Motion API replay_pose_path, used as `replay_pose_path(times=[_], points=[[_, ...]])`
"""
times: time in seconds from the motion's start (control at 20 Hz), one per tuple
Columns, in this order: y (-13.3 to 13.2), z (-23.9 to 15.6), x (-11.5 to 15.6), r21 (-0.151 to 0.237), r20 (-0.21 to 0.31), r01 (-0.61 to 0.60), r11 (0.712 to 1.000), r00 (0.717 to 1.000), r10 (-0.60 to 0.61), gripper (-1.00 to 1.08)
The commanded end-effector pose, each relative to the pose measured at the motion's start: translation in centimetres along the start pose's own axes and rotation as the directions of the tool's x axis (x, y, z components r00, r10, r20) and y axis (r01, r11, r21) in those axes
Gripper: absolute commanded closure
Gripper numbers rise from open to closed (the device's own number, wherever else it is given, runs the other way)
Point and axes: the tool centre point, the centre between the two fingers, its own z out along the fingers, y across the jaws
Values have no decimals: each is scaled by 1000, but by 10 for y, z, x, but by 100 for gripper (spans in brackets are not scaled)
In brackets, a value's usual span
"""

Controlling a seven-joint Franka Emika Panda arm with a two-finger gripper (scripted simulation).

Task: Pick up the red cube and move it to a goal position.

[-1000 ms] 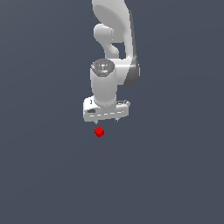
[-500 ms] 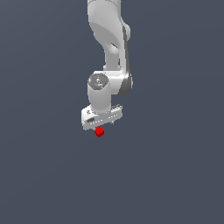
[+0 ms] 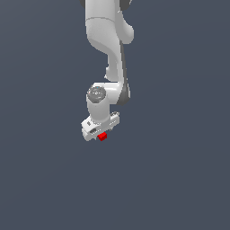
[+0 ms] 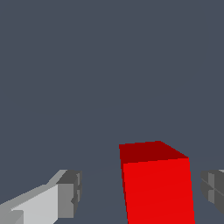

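Red cube (image 3: 102, 136) sits directly under the gripper (image 3: 99, 134), partly hidden by the white gripper body in the exterior view. Wrist view: red cube (image 4: 157, 186) lies between the two fingers (image 4: 65, 194), closer to one, with visible gaps on both sides. Gripper is spread apart, not clamping the cube. Table (image 3: 179, 179) is plain dark grey.

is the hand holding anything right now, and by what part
Nothing is held. In the wrist view the red cube sits between the two fingers of the hand, with a clear gap on each side, so neither finger touches it.
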Motion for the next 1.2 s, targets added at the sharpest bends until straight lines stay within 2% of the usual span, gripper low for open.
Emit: replay_pose_path(times=[0.0,0.35,0.7,0.75,1.15], points=[[3,8,-1,-1,-1,38,999,999,-38,-92],[8,21,-3,-2,0,92,996,996,-92,-92],[8,20,-3,-2,0,89,996,996,-89,-92],[8,20,-3,-2,0,89,996,996,-89,108],[8,20,-3,-2,0,89,996,996,-89,108]])
